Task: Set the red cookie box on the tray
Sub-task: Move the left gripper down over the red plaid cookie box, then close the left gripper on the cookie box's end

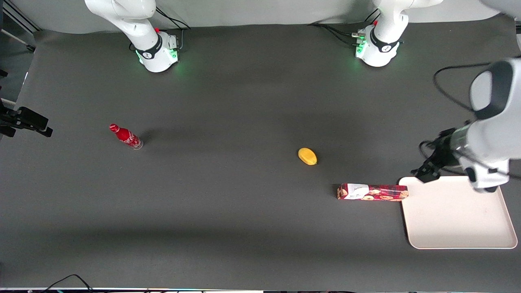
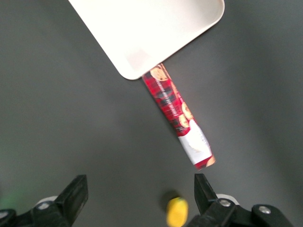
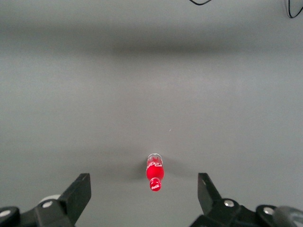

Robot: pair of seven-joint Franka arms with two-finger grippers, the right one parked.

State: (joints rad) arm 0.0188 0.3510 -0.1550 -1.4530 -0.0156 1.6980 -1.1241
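Note:
The red cookie box lies flat on the dark table, its plain end against the tray's edge and its white label end pointing toward the parked arm's end. The cream-white tray is bare and lies toward the working arm's end. My left gripper hangs above the bare table, off the tray, higher than the box and apart from it. In the left wrist view the box touches the tray, and the gripper is open and empty over bare table.
A yellow fruit lies on the table, farther from the front camera than the box; it also shows in the left wrist view. A small red bottle stands toward the parked arm's end.

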